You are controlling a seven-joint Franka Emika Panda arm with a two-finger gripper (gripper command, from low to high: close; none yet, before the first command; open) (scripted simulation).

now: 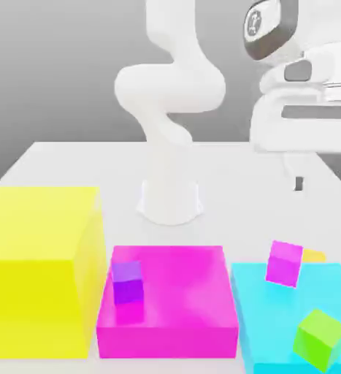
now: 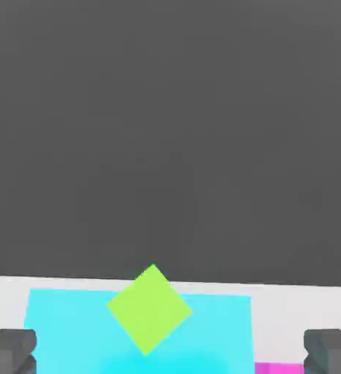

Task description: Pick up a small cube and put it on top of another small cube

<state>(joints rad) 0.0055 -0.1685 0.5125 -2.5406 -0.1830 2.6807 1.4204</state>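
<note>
Nearest the exterior camera we had the green cube [image 1: 320,339] sitting tilted on the cyan slab [image 1: 275,321], with the magenta cube [image 1: 284,263] further back on that same slab. Just behind the magenta one we could only catch a sliver of the small cube [image 1: 314,256], the orange-yellow one, peeking out at the slab's far edge, so most of it was hidden and we couldn't tell exactly what it rested on. The gripper [image 2: 170,350] hung well above and behind it, toward the exterior view's right, jaws spread wide with nothing between them; in the hand view just the two dark fingertips [image 2: 9,349] showed, cut off at the corners. Over to the exterior view's left were the purple cube [image 1: 127,283] on the pink slab [image 1: 173,307] and the huge yellow block [image 1: 38,270]. Further back stood the arm's white base [image 1: 170,197] on the table [image 1: 71,164].
</note>
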